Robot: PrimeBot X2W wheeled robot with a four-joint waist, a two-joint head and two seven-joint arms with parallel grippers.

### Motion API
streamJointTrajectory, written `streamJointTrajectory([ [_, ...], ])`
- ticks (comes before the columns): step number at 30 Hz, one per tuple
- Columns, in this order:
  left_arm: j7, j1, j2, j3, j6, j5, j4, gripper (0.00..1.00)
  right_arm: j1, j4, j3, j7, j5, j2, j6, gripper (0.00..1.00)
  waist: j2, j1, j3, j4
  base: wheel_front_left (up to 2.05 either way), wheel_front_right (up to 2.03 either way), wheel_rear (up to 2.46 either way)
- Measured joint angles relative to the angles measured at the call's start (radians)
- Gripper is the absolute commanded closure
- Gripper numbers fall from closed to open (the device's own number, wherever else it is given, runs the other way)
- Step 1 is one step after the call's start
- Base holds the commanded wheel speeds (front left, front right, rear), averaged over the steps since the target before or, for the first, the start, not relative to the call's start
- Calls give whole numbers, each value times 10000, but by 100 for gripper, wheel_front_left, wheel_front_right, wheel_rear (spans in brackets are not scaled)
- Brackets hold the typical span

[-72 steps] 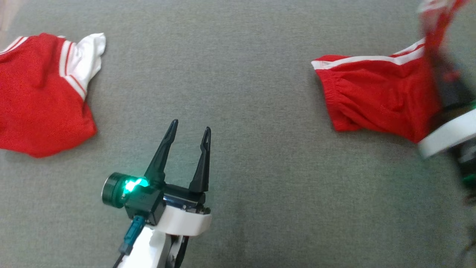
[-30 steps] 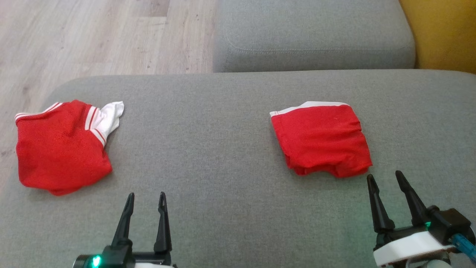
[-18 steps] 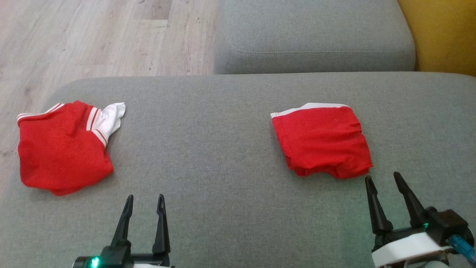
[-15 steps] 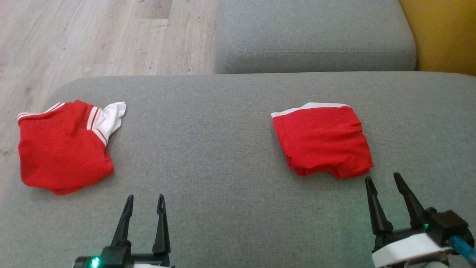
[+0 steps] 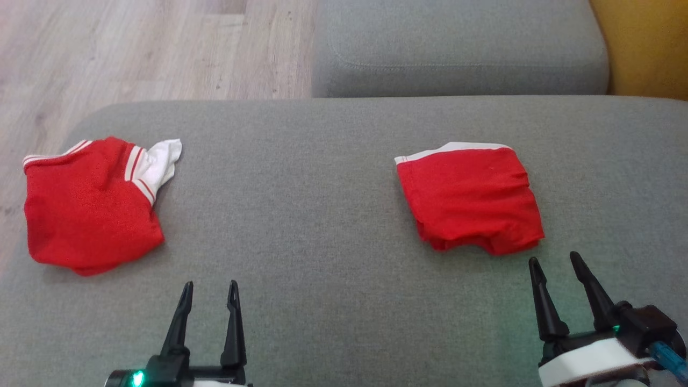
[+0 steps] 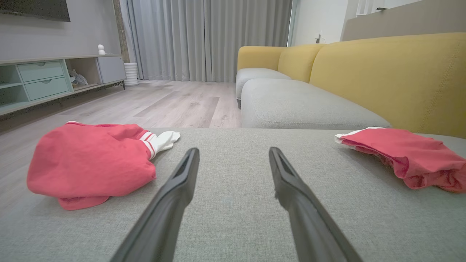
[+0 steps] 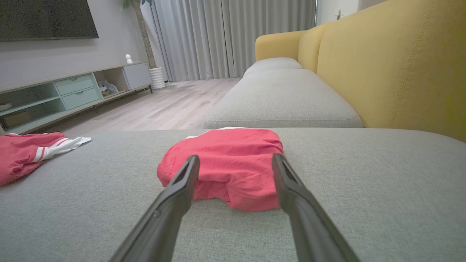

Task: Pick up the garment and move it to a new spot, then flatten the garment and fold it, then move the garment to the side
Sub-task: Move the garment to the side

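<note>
A folded red garment [image 5: 470,196] with a white band along its far edge lies flat on the right of the grey sofa seat [image 5: 322,188]. My right gripper [image 5: 554,257] hovers just short of its near edge, open and empty. In the right wrist view the garment [image 7: 225,145] sits straight ahead between the spread fingers [image 7: 174,193] of that gripper [image 7: 235,157]. My left gripper [image 5: 210,283] is open and empty over bare cushion at the near edge. The left wrist view shows its open jaws [image 6: 233,151] and the garment [image 6: 400,153] off to the right.
A second red garment [image 5: 86,209] with a white striped sleeve lies bunched at the seat's left edge. Beyond the seat are another grey cushion [image 5: 457,48], the yellow backrest [image 5: 645,48] on the right and wooden floor [image 5: 134,48] on the left.
Earlier my right arm was at the right-hand garment, which lay more spread out. It now lies folded and free, with both grippers back near the front edge. Lately only the camera shifted slightly.
</note>
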Motion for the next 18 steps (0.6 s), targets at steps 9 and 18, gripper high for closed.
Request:
streamJointTrajectory([
  [9, 0, -55, 0, -67, 59, 0, -257, 0, -647, 447, -12, 0, -123, -295, 0, 0, 0, 0, 503, -14, 0, 0, 0],
  [18, 0, -1129, -4, -305, 58, 27, -616, 0, -3445, 2253, 506, 2, 451, -1020, 0, 0, 0, 2, 1784, -51, 0, 0, 0],
])
